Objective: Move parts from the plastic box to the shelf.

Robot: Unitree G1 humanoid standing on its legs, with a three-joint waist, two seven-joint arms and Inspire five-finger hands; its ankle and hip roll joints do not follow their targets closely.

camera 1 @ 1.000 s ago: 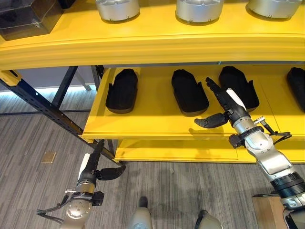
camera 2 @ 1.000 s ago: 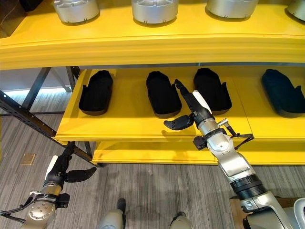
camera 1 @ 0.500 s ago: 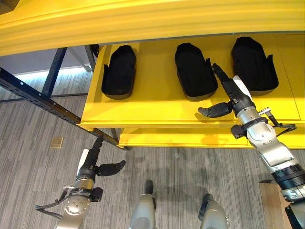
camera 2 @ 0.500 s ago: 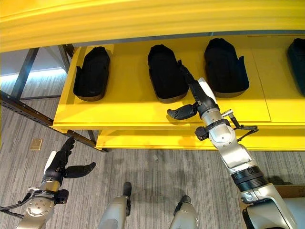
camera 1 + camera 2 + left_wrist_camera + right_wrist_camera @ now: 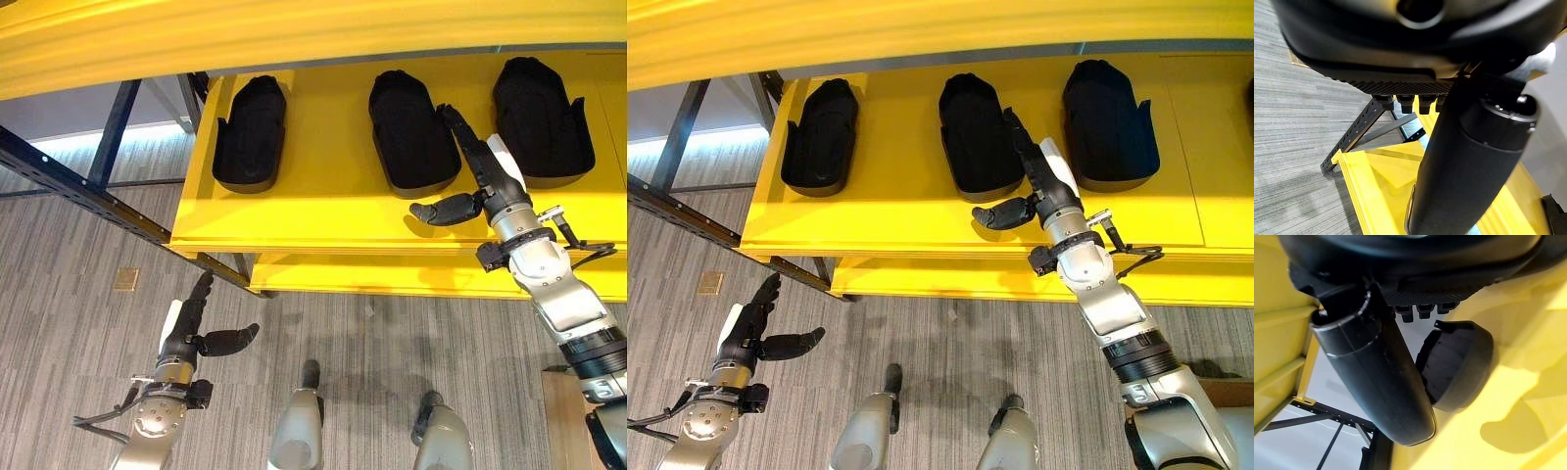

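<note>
Left eye view | no legible writing | black parts on yellow shelf

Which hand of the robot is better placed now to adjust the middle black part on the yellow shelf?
The right hand, probably. It is open over the yellow shelf, right beside the middle black part. The left hand hangs open high above the floor, away from the shelf.

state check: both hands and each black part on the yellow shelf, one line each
left hand: open, holding nothing, high over the floor
right hand: open, holding nothing, over the shelf by the middle part
left black part: lying flat on the yellow shelf
middle black part: lying flat on the shelf
right black part: lying flat on the shelf
</note>
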